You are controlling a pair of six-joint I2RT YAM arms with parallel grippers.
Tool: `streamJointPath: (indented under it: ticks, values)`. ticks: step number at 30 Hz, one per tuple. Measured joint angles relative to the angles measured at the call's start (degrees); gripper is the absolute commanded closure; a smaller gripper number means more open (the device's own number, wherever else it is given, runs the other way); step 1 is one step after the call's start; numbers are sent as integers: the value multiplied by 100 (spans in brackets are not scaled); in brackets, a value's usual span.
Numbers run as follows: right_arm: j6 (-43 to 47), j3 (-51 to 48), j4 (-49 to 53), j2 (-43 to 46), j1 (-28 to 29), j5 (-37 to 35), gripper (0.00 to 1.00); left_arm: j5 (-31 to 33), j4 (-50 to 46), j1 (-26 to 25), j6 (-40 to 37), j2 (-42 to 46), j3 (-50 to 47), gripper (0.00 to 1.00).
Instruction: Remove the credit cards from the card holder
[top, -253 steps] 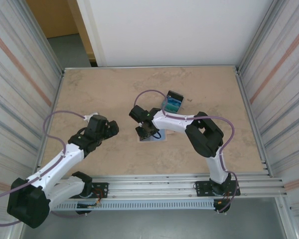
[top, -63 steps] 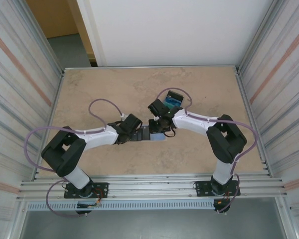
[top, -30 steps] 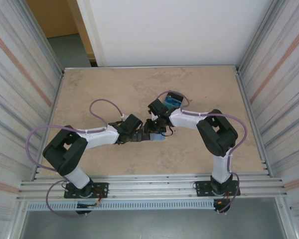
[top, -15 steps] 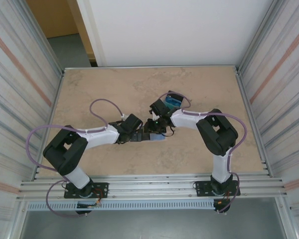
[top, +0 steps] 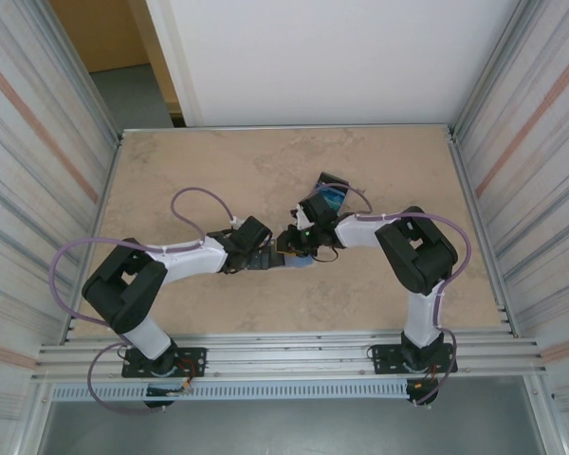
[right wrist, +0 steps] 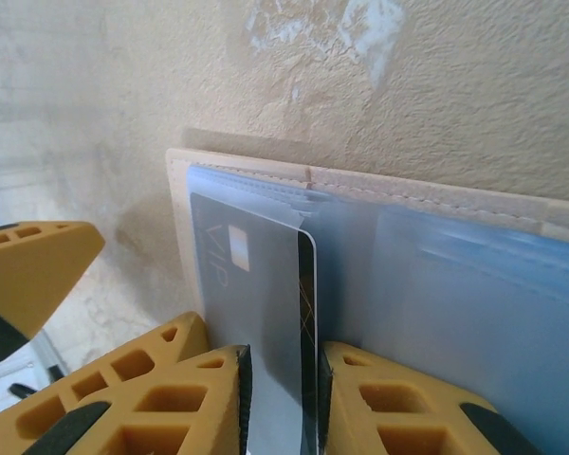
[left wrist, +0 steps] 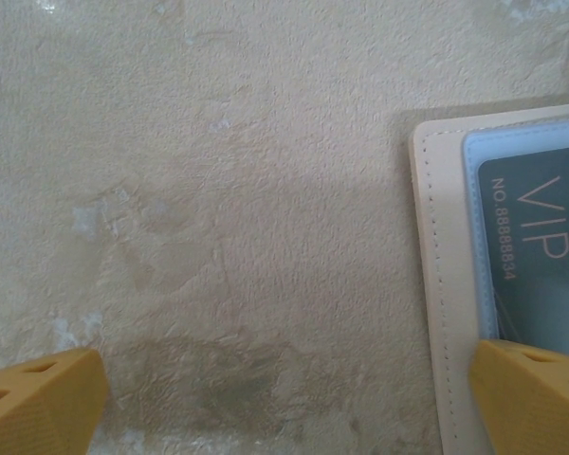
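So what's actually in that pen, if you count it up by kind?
Robot arms: 2, the left arm and the right arm
Wallet: 1, a beige wallet lying open
Card: 1, a dark card in its sleeve
Box: 1, a small box
Total: 5

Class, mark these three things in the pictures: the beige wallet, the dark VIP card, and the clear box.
wallet (left wrist: 441, 284): left wrist view, on its stitched beige border.
card (left wrist: 541, 237): left wrist view, on the VIP lettering.
clear box (top: 335, 197): top external view, on its blue-green contents.
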State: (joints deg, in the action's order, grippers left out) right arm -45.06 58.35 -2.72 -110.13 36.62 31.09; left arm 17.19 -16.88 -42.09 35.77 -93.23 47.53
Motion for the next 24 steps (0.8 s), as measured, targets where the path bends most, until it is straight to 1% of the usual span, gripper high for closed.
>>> streamJointPath:
  ticks: [7,24]
  values:
    - [-136,-262,-389,50,-66,337,76,2,-74,0,2,0,17,1]
    - [-343,-577,-901,227,-286,734,80,2,-149,0,0,-2,92,1]
